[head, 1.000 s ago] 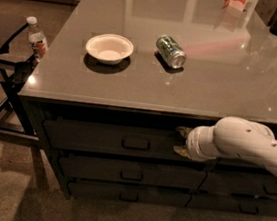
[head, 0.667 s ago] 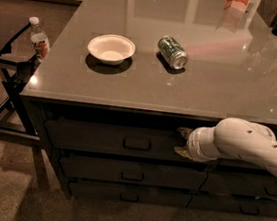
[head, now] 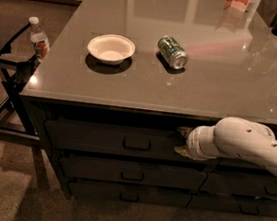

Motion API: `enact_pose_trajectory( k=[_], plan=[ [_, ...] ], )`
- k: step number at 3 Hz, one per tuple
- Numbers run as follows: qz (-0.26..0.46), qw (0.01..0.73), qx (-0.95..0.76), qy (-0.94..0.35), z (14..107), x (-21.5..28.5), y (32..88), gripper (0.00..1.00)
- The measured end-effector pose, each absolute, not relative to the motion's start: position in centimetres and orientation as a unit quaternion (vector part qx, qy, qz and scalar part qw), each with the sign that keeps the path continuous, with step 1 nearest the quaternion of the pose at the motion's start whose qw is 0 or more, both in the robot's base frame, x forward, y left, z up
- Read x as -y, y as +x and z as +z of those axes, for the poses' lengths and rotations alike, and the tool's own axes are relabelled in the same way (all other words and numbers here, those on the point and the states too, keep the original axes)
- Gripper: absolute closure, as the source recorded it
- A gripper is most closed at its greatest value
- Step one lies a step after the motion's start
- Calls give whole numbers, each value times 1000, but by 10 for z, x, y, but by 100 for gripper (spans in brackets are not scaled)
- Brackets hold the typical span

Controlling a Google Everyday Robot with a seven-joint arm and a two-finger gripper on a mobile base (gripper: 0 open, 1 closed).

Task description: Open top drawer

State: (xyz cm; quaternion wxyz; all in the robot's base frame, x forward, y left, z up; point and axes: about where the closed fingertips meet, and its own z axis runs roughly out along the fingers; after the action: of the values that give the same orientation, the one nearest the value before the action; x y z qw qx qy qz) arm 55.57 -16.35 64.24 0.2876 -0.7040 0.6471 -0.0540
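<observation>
Your end effector (head: 181, 141) sits in the centre right of the frame, at the tip of the white, smooth, rounded arm (head: 245, 143), and it is pressed close to the right end of the top drawer (head: 90, 137). This is the wide, flat, dark grey drawer front directly under the edge of the surface (head: 131, 89). The two pale fingertips (head: 183, 132) show one above the other with a dark gap between them, so I read them as apart and holding nothing. The small black rectangular loop handle (head: 137, 143) is at the middle of the drawer front, to the left of the end effector and not touched by it. I judge the grip is not yet made, and the drawer looks closed, level with the narrower drawer fronts (head: 130, 173) below it. The surface is a grey, glossy slab which reflects the lights, so it is probably hard and slippery. On it, well apart from your work, stands a white round shallow bowl (head: 111, 47), matte like paper or plastic. To its right a green metal can (head: 172, 51) lies on its side and could roll if the cabinet shakes. At the upper left a clear plastic bottle (head: 38, 38) with a white cap stands by a dark chair frame (head: 13, 64).
</observation>
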Motion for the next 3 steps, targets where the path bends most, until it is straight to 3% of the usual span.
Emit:
enact_pose_trajectory(
  k=[1,3],
  plan=[
    [-54,288,-647,-704,642,163,556,42],
    [-54,288,-647,-704,642,163,556,89]
  ],
)
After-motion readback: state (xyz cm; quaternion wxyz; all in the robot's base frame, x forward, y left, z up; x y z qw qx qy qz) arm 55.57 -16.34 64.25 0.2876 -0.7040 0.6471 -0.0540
